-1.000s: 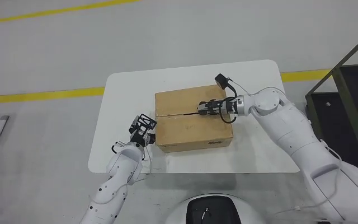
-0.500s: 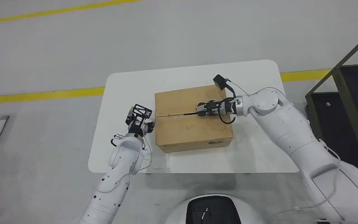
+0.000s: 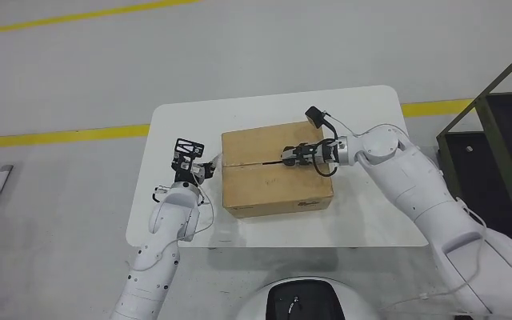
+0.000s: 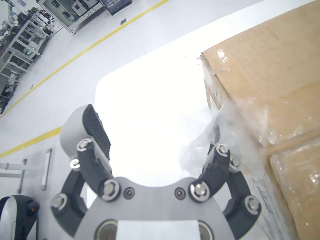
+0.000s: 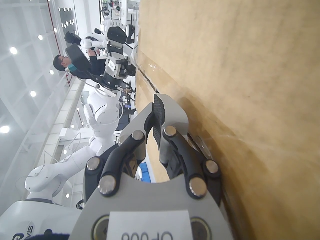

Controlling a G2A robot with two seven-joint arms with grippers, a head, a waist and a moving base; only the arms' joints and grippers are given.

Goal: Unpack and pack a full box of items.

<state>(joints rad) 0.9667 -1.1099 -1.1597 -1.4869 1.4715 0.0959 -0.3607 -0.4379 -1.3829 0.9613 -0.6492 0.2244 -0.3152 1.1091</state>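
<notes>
A closed cardboard box (image 3: 264, 188) sits in the middle of the white table (image 3: 352, 112), a little toward the near edge. A seam (image 3: 256, 164) runs left to right across its top, where the two flaps meet.

The right gripper (image 3: 286, 157) lies low on the box top, on the seam and right of the box's centre, pointing left. In the right wrist view the gripper (image 5: 157, 106) has its jaws pressed together. The ribbed pads (image 5: 157, 118) meet face to face, and I cannot make out anything between them. One finger rests against the cardboard (image 5: 237, 76).

The left gripper (image 3: 198, 166) is just beside the box's left side, level with the seam. In the left wrist view its jaws (image 4: 152, 126) stand wide apart over bare table. One finger (image 4: 96, 126) shows clearly with its ribbed pad. The other is half hidden behind a crumpled wad of clear tape (image 4: 220, 128). The tape hangs off the box's left edge at the seam and lies against that finger, with nothing pinched between the jaws. More clear tape clings, wrinkled, over the box corner (image 4: 287, 131). From above the wad (image 3: 210, 166) is a pale patch between the gripper and the box.

A yellow line (image 3: 72, 136) crosses the floor on the far side of the table.
</notes>
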